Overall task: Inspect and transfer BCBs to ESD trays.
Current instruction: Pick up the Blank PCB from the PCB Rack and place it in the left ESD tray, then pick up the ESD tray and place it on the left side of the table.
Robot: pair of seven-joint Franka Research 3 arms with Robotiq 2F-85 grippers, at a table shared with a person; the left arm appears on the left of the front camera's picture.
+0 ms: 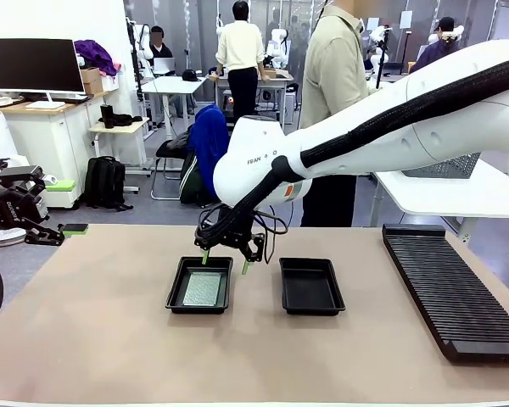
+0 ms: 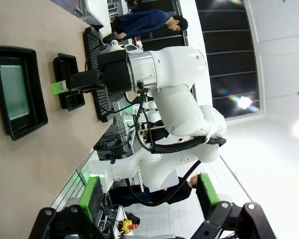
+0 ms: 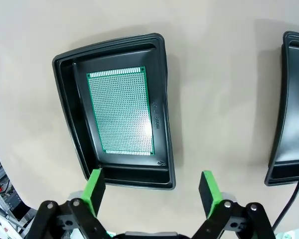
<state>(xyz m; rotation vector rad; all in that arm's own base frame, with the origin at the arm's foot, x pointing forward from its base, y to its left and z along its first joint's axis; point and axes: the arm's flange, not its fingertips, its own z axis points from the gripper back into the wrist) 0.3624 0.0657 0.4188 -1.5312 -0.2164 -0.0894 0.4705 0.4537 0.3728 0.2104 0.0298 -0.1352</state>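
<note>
A pale green BCB (image 1: 202, 289) lies flat in the left ESD tray (image 1: 176, 292). The other ESD tray (image 1: 311, 287), just to its right, holds nothing. My right gripper (image 1: 225, 261) hangs open and empty over the left tray's far rim. In the right wrist view its fingertips (image 3: 95, 188) spread wide, with the BCB (image 3: 120, 111) in its tray (image 3: 162, 104) beyond them and the second tray (image 3: 290, 114) at the right edge. My left gripper (image 1: 61, 233) stands open and empty at the table's far left, well away from both trays. Its fingers (image 2: 92, 196) are wide apart in the left wrist view.
A long black slotted rack (image 1: 454, 292) lies along the table's right side. A person (image 1: 335, 93) stands at the far side behind the right arm. The left wrist view shows both trays (image 2: 37, 107) and the rack (image 2: 95, 69) sideways.
</note>
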